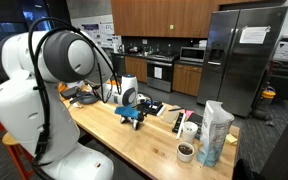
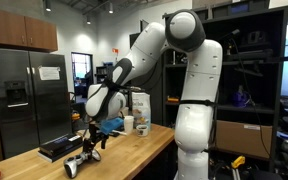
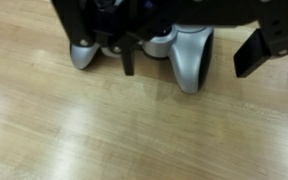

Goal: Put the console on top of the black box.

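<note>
Console (image 2: 77, 165) lies on bench (image 2: 134, 152), grey horns showing between fingers in wrist view. Pincer (image 2: 90, 143) hangs just above it, jaws wide, gripping nothing. Black box (image 2: 60, 148) sits just beyond console. Refrigerator (image 2: 29, 90) stands far behind.

Looks like an open kitchen-type room. There's a big black fridge (image 1: 242, 55) with a sheet of paper (image 1: 254, 35) stuck on its door. Brown wooden cabinets (image 1: 164, 15) run above and beside it. A stove (image 1: 159, 72) and what looks like a microwave (image 1: 192, 55) sit along the back wall. Up front is a long light wood table (image 1: 149, 140), and the grain is pretty clear in the wrist view. In an exterior view there's dark shelving (image 2: 254, 90) full of gear, plus small ceiling lights (image 2: 87, 18). The floor (image 1: 279, 125) looks dark grey.
</note>
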Action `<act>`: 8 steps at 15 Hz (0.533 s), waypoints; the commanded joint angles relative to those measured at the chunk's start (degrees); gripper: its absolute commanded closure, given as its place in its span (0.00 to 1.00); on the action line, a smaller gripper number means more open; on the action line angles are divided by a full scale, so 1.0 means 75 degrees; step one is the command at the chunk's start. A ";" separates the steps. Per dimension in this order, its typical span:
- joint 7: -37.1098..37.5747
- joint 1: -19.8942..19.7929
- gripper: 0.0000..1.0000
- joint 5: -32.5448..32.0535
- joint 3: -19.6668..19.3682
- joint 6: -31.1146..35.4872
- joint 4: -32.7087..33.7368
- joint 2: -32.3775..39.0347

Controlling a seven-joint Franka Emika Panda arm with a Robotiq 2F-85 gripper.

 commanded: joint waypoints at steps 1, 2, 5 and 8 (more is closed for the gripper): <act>-0.0061 0.0024 0.00 0.0143 -0.0073 0.0489 0.0009 0.0414; -0.0065 0.0016 0.00 0.0146 -0.0070 0.0578 0.0002 0.0505; -0.0251 0.0009 0.00 0.0157 -0.0068 0.0920 0.0047 0.0863; -0.0457 -0.0051 0.27 0.0088 -0.0091 0.1376 0.0033 0.1148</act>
